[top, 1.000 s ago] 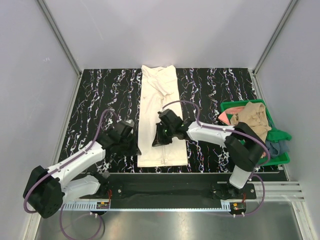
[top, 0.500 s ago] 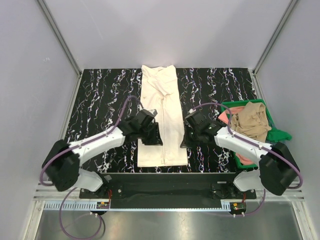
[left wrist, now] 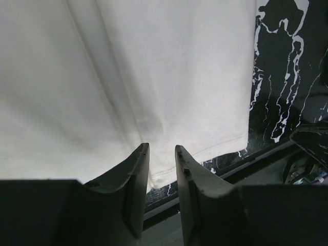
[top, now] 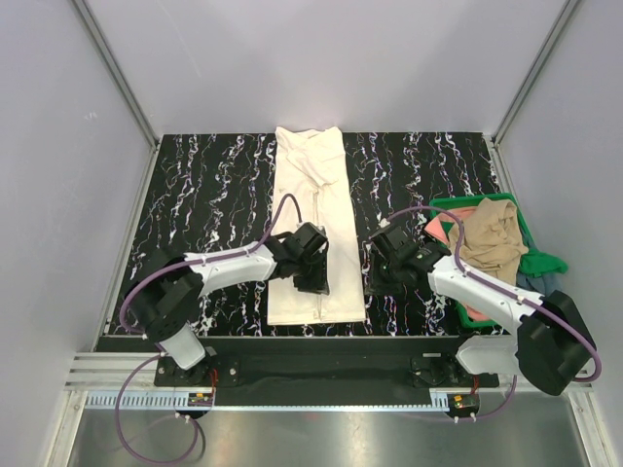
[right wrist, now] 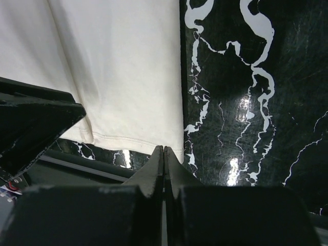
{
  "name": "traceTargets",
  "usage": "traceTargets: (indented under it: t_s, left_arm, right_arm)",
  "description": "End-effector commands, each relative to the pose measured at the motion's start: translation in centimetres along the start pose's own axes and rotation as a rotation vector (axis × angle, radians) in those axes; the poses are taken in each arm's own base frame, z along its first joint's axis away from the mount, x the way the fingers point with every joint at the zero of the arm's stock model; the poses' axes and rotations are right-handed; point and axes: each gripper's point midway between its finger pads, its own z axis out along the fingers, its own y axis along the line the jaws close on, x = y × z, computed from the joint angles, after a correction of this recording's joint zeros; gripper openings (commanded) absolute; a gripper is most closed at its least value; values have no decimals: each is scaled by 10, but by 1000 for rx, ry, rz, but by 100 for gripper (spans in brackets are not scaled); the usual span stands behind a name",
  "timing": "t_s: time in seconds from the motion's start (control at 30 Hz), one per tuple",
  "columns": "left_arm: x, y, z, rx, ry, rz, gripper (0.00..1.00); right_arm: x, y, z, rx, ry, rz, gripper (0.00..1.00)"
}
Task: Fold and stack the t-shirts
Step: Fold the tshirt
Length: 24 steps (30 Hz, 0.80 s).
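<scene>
**On the black marbled table: cream shirt laid long, both grippers low at its near end**

On the table point(top: 204, 185) a cream shirt point(top: 313, 195) is laid flat, folded into a long narrow strip that runs from the far edge towards the arms. The left gripper point(top: 313, 277) is held low over the near part of this strip. In the left wrist view its fingers point(left wrist: 138, 174) are seen parted by a narrow gap above the stitched hem, and nothing is caught between them. The right gripper point(top: 375, 277) is held near the strip's right edge. In the right wrist view its fingers point(right wrist: 154, 171) are seen pressed together, with nothing pinched and the near right corner of the hem just right of the tips.

At the right side of the table a green bin point(top: 453, 203) is placed. A tan shirt point(top: 492, 233) is heaped on top in it, a pink shirt point(top: 434, 228) is seen at its left edge, and a grey-blue shirt point(top: 533, 283) is partly seen at its right.
</scene>
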Motion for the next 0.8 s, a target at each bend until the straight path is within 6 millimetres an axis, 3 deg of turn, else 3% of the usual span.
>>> traceTargets:
  t_s: [0.0, 0.3, 0.47, 0.5, 0.77]
  left_arm:
    - [-19, -10, 2, 7, -68, -3, 31]
    - [-14, -2, 16, -34, -48, -4, 25]
    - [-13, 0, 18, -40, -39, -10, 9]
    - [-13, -1, 17, -35, -39, -8, 0]
    - [-20, -13, -1, -8, -84, -27, 0]
  right_arm:
    - [-1, -10, -2, 29, -18, -12, 0]
    - [1, -11, -2, 21, -20, -9, 0]
    - [1, -11, -1, 22, -22, -6, 0]
    - [0, -10, 0, 18, -24, -6, 0]
    - [9, -13, 13, 9, 0, 12, 0]
